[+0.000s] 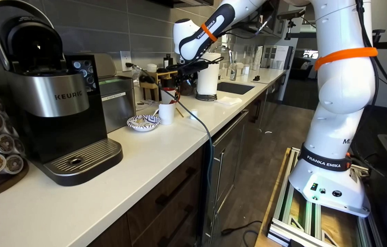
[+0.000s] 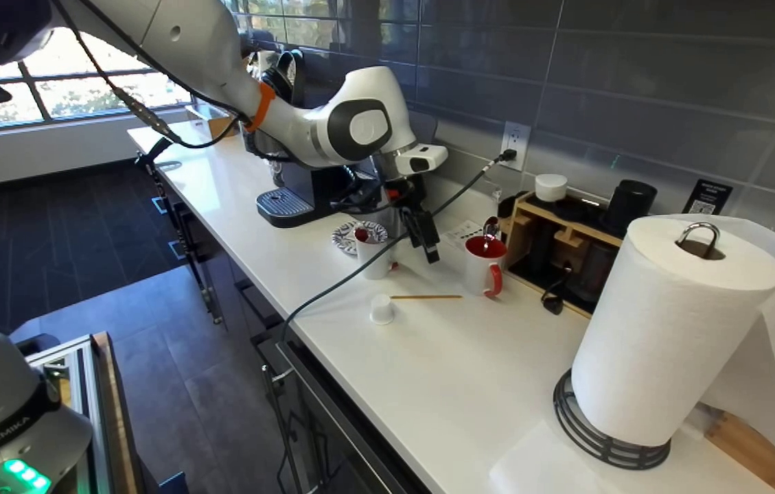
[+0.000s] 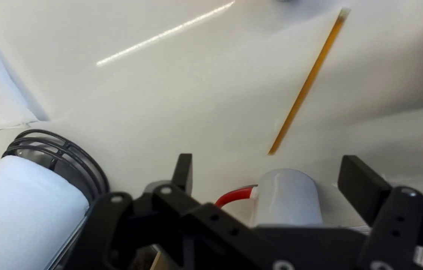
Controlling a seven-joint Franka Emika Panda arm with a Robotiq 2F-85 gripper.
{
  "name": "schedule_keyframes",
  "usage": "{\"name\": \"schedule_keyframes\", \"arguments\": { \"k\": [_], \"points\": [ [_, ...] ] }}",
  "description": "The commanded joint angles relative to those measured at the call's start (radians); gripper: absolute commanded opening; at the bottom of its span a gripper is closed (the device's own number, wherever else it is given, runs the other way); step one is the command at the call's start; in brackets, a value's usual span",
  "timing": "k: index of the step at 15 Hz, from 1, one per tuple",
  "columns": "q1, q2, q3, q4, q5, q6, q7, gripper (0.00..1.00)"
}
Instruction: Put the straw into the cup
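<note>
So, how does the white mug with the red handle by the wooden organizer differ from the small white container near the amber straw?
The white mug is larger; the small white container is shorter and narrower.
The mug has a red handle; the container shows none.
The mug has a red interior, whereas the container shows only white.
Both are white outside and sit on the white counter near opposite ends of the amber straw.

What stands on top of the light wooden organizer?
In an exterior view, the organizer bears a round white container and a black cylinder. Between them it is too dark to tell; the white paper roll hides one end.
</note>
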Motion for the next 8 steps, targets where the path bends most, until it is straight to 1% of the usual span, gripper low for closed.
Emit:
{"name": "schedule_keyframes", "arguments": {
  "k": [1,2,5,6,8],
  "points": [
    [0.062,0.097,-0.074,0.142,0.09,-0.196,0.003,1.0],
    [0.073,0.103,-0.091,0.149,0.097,-0.236,0.038,1.0],
    [0.078,0.133,-0.111,0.203,0.164,-0.373,0.072,1.0],
    [0.081,0.1,-0.113,0.151,0.131,-0.301,0.037,1.0],
    [0.085,0.105,-0.12,0.161,0.133,-0.312,0.039,1.0]
  ]
}}
